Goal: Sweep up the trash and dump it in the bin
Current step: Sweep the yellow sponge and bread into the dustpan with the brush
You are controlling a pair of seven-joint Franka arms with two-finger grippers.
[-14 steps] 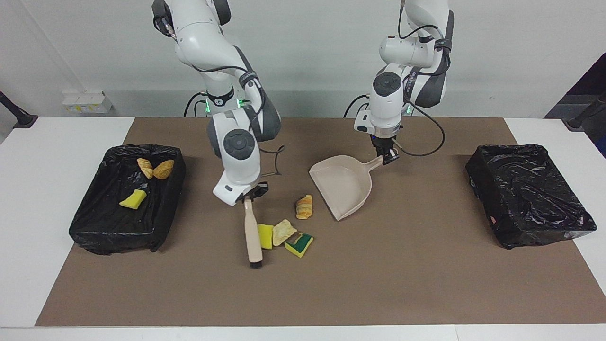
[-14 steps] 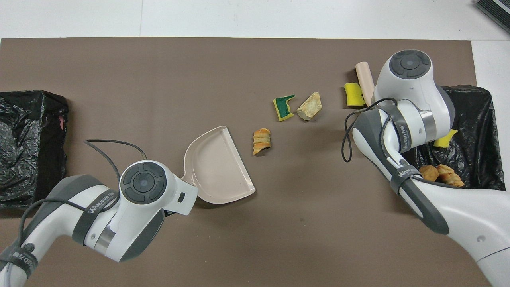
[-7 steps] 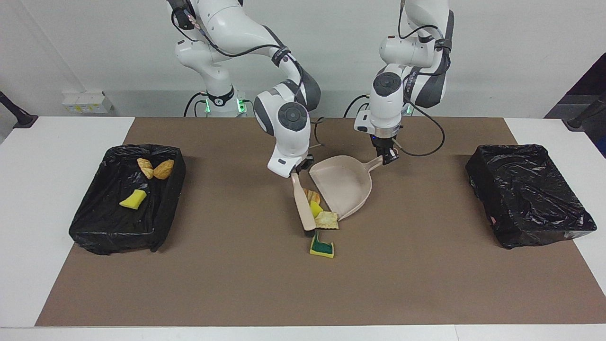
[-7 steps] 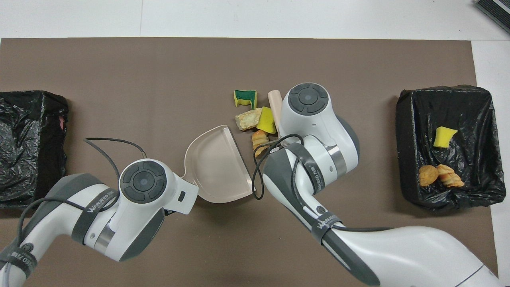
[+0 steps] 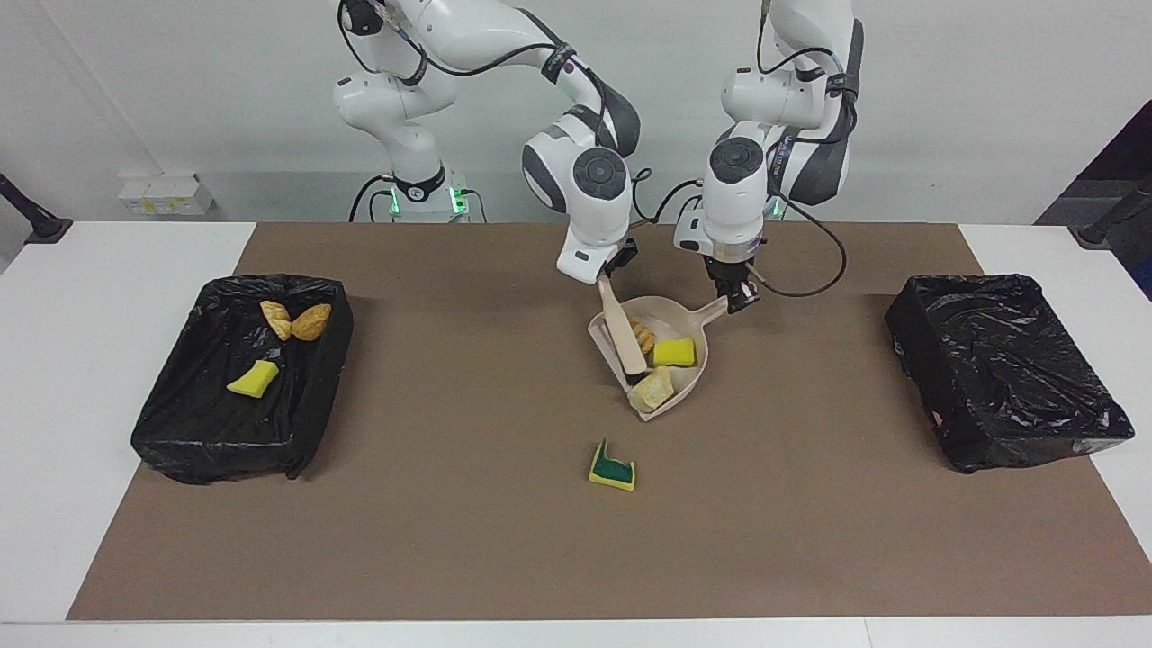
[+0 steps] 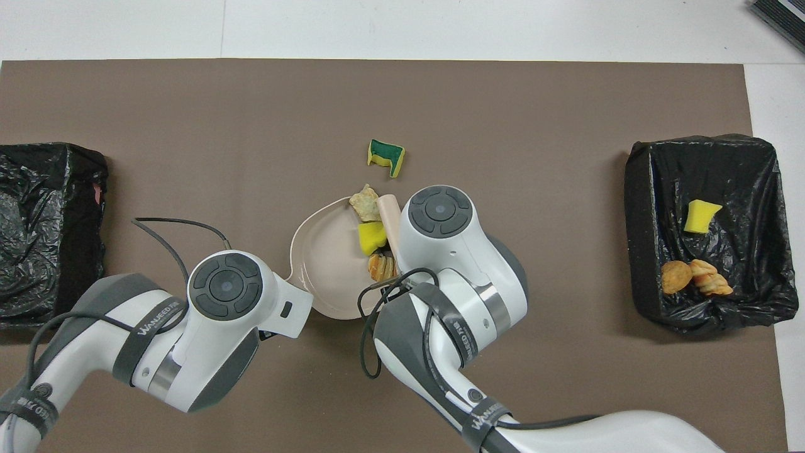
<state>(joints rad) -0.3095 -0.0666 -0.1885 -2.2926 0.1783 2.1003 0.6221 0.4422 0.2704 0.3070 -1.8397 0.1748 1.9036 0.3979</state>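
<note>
2 fingers [image 5: 740,299] [image 5: 621,263] (both gripping) hold dustpan [image 5: 688,373] and brush [image 5: 619,326] over brown mat [image 5: 450,504].

"WANJEED" is printed on the left arm's strap [image 6: 153,319].

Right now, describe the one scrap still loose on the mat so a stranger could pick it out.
Start at the beige dustpan mid-table, between the two black bins. Farther from the robots than its mouth, one sponge scrap lies alone on the brown mat. It alone has a dark green face on yellow.
</note>
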